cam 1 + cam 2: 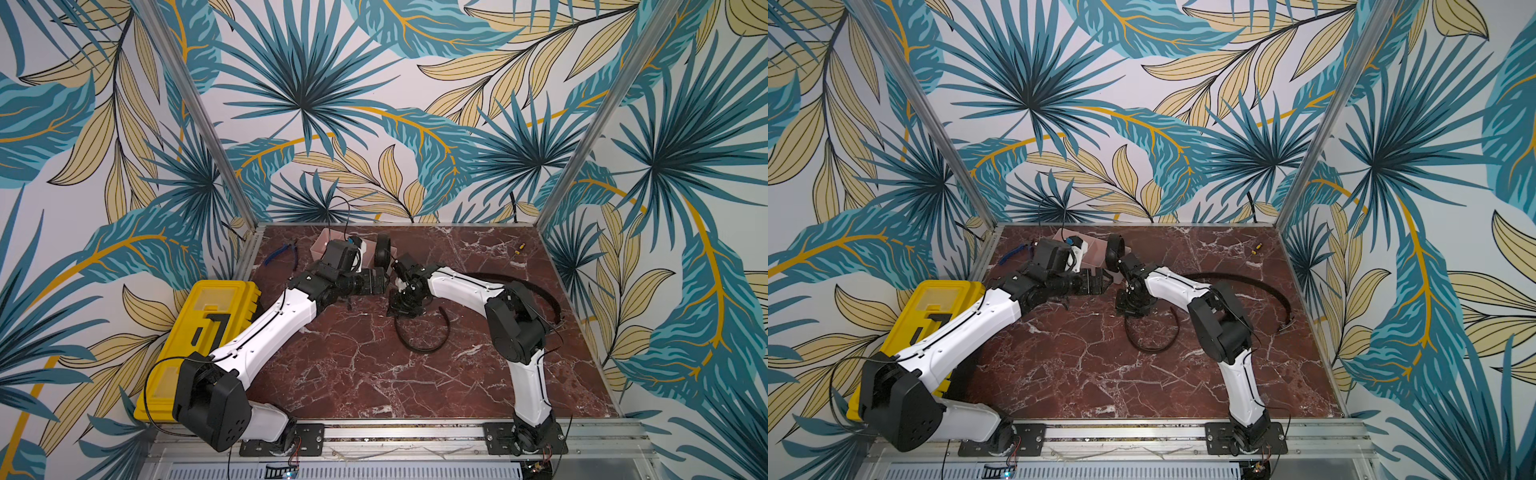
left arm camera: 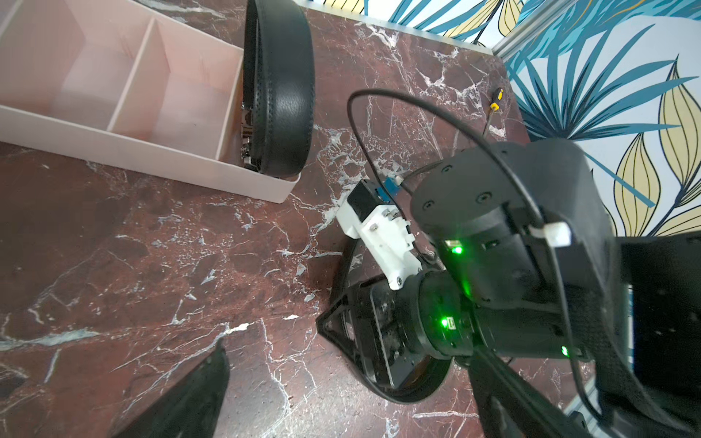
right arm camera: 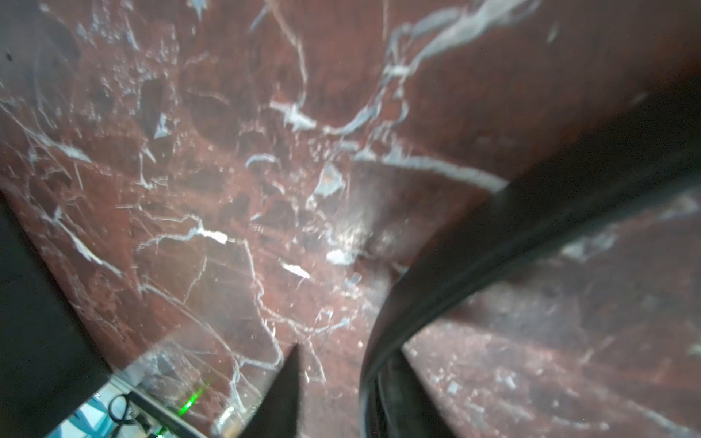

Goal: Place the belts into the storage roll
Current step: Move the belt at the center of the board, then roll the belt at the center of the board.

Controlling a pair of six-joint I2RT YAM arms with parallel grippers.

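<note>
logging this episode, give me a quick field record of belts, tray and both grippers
coiled belt: upright in end compartment of pink tray
loose belt: curved on marble table, outside tray
right gripper: open, straddling loose belt
left gripper: open, empty, near tray
other visible compartments: empty

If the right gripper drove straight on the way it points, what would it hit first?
Likely the marble table, bare between the open fingers of the right gripper. The loose belt runs along the inside of one finger, so it may brush that too; depth is blurred.
</note>
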